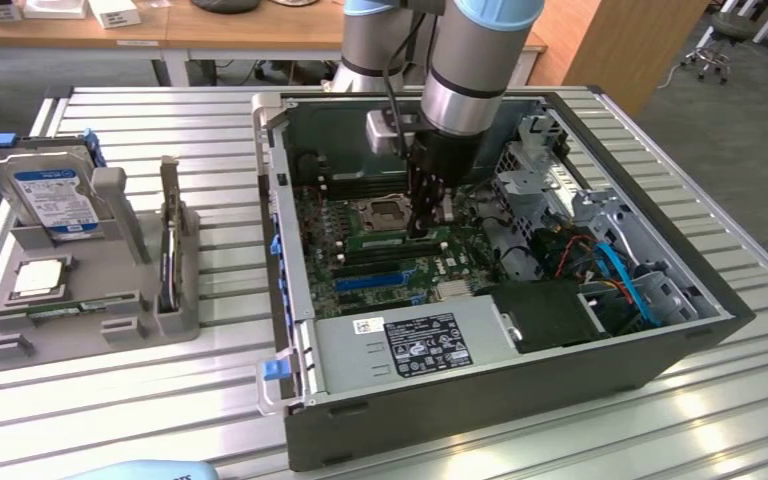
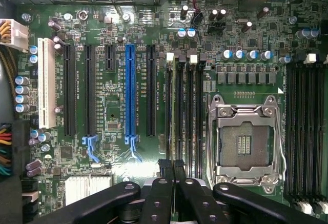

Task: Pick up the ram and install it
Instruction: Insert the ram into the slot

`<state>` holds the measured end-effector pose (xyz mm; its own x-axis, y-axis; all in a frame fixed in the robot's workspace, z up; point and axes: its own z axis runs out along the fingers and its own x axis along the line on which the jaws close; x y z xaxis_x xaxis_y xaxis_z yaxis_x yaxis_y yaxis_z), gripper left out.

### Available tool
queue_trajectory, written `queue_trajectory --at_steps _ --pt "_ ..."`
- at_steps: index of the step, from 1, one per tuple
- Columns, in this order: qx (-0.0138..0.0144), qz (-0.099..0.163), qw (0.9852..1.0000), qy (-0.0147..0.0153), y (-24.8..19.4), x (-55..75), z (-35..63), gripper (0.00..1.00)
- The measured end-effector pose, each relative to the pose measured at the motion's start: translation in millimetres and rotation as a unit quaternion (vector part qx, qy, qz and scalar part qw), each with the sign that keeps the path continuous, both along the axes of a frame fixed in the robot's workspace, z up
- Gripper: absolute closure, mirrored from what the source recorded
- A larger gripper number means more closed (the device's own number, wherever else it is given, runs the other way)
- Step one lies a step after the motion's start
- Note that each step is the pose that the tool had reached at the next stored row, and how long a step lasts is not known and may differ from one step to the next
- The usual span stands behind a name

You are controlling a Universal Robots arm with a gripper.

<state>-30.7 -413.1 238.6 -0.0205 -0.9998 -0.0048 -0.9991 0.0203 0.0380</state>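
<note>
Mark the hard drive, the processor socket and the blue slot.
hard drive (image 1: 55,196), exterior view, on its blue-and-white label.
processor socket (image 2: 245,143), wrist view, on the open centre inside its metal frame.
blue slot (image 2: 131,90), wrist view, midway along its length.

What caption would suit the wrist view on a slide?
Shut gripper poised over the memory slots beside the empty processor socket.

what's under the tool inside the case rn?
Memory slots on the green board, beside the empty processor socket. The shut tool covers the slots' near ends; anything pinched there is hidden.
</note>
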Motion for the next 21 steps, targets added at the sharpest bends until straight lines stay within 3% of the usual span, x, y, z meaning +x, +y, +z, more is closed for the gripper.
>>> queue_trajectory --at_steps 21 --pt "-0.0001 0.0 1.0 0.0 -0.4 0.0 -2.7 0.89"
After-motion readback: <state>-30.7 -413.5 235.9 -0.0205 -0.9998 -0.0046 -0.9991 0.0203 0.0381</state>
